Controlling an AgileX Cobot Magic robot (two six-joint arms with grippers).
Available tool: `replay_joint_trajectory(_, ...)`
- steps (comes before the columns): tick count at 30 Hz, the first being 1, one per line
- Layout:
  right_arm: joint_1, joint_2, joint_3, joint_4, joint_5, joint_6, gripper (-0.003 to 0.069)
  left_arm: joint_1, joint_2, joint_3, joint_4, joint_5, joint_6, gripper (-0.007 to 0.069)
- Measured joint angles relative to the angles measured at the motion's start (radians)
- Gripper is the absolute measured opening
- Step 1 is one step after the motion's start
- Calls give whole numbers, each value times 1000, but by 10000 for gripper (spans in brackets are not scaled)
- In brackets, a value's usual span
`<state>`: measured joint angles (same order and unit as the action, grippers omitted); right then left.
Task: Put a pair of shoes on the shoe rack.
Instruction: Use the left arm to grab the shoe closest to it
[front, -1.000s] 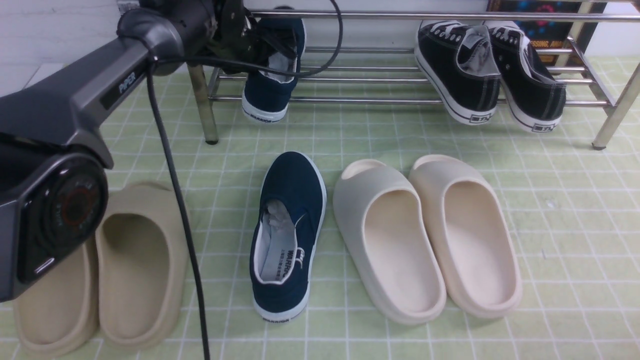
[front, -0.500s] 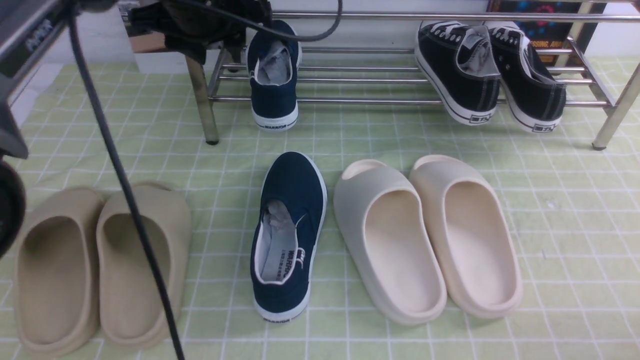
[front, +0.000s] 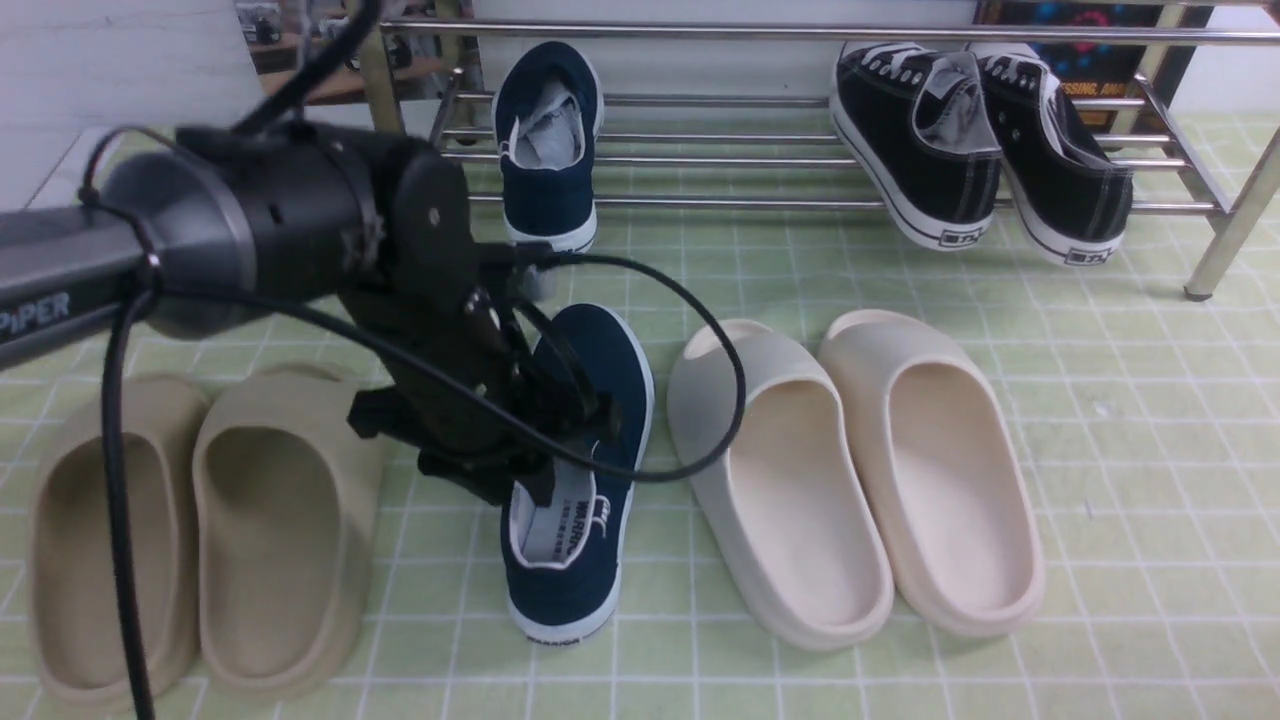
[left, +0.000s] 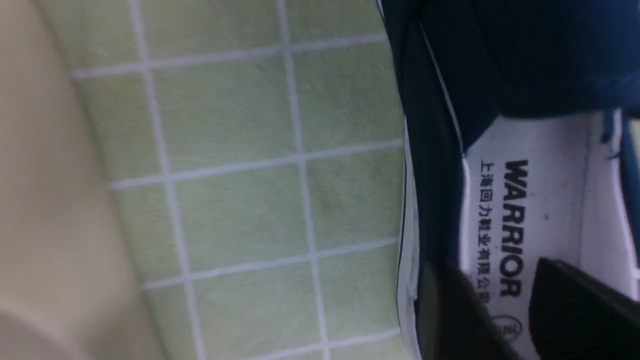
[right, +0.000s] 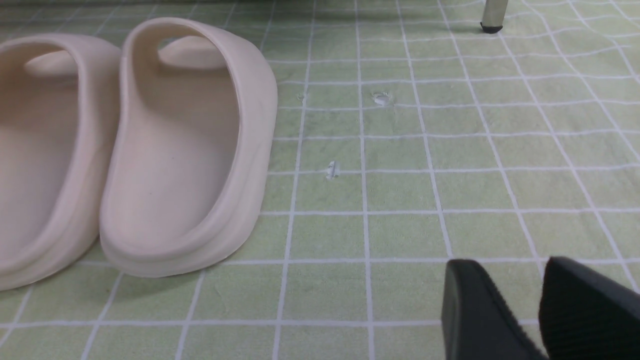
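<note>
One navy slip-on shoe (front: 545, 150) stands on the chrome shoe rack (front: 750, 202) at its left end, heel toward me. The other navy shoe (front: 575, 540) lies on the green mat in the middle. My left gripper (front: 545, 470) hangs right over this shoe's opening. In the left wrist view my left gripper (left: 490, 265) is open, with the white "WARRIOR" insole (left: 520, 200) showing in the gap and one finger (left: 450, 310) over the shoe's side wall. My right gripper (right: 500, 262) is open above bare mat, holding nothing, and is out of the front view.
Two black lace-up sneakers (front: 920, 130) lean on the rack's right half. A cream pair of slides (front: 780, 480) lies right of the navy shoe, also in the right wrist view (right: 185, 150). A beige pair of slides (front: 270, 520) lies to its left. A rack leg (right: 492, 15) stands beyond.
My left arm has left the rack, where the first navy shoe now stands free, and has swung down over the navy shoe on the mat. The shoes on the mat have not moved.
</note>
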<state>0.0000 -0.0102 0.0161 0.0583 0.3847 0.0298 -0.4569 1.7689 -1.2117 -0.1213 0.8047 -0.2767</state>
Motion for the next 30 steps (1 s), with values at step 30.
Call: replay_joint_trajectory(30, 0, 0, 0, 0, 0, 0, 239, -57, -109, -264, 121, 18, -171, -10)
